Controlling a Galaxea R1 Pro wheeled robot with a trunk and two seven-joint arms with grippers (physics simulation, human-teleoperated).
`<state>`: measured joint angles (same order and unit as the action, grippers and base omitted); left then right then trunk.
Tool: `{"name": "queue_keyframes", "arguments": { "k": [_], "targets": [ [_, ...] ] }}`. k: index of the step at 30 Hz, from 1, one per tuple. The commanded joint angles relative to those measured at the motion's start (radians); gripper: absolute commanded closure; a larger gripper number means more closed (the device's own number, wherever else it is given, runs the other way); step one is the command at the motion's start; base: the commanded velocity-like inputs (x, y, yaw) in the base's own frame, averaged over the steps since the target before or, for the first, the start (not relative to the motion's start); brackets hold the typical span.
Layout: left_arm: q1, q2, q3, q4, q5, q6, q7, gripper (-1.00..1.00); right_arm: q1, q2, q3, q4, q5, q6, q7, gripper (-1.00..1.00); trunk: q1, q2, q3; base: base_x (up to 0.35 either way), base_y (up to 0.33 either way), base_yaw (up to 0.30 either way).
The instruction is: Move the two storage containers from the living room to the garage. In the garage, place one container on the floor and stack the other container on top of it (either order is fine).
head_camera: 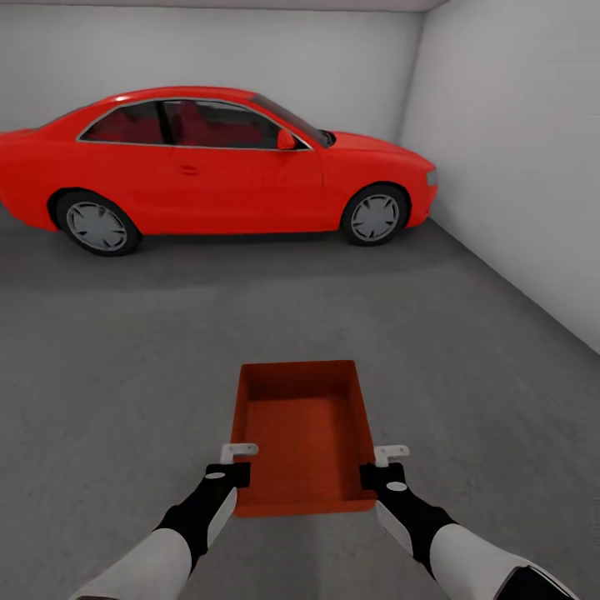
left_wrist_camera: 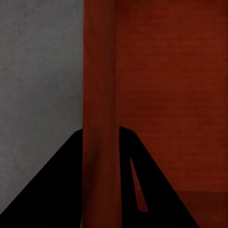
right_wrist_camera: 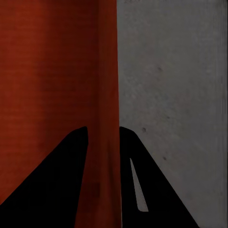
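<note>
the robot is in the garage, holding one container (head_camera: 304, 433) out in front of it, above the floor (head_camera: 125, 375). the left gripper (head_camera: 232, 464) pinches the box's left wall near the near corner, and the right gripper (head_camera: 383, 467) pinches the right wall at the matching spot; each has one finger inside the box and one outside, closed on the thin wall. the box hangs between the two grippers, roughly level, open side up. i see only this one container, so i judge it is to be the bottom one, and the step in hand is setting it down.

to do that well, lower both arms together so the box stays level and neither wall is twisted, let the base settle flat on the concrete, and only then part the fingers. keep it well short of the red car (head_camera: 208, 167) ahead and away from the wall (head_camera: 517, 167) beyond the right gripper, leaving room to come back with the second box.

the wrist views show what the head view cannot: the wall standing straight between the dark fingers (left_wrist_camera: 57, 190), with concrete on the outer side and the ribbed box bottom on the inner. the head view alone gives the whole box, the car and the open floor.
</note>
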<state>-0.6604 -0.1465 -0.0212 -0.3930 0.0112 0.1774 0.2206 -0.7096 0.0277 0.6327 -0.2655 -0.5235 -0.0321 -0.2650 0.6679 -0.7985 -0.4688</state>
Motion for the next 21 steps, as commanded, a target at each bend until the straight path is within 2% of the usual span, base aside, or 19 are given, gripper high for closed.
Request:
{"name": "queue_keyframes", "arguments": {
  "k": [1,10,21],
  "targets": [
    [0.001,0.013,-0.005,0.000,0.006,0.008,0.010,1.00,-0.002,-0.055,-0.085,-0.004,0.013,-0.003,-0.003,1.00,0.001,-0.001,-0.001,0.323,0.000,-0.210],
    [0.001,0.013,-0.005,0.000,0.006,0.008,0.010,1.00,-0.002,-0.065,-0.085,-0.004,0.013,-0.005,-0.003,1.00,0.001,-0.001,-0.002,0.323,0.000,-0.052],
    [0.001,0.013,-0.005,0.000,0.006,0.008,0.010,1.00,-0.002,-0.066,-0.084,-0.004,0.013,-0.005,-0.007,1.00,0.001,-0.001,-0.002,0.323,0.000,-0.250]
  ]
}}
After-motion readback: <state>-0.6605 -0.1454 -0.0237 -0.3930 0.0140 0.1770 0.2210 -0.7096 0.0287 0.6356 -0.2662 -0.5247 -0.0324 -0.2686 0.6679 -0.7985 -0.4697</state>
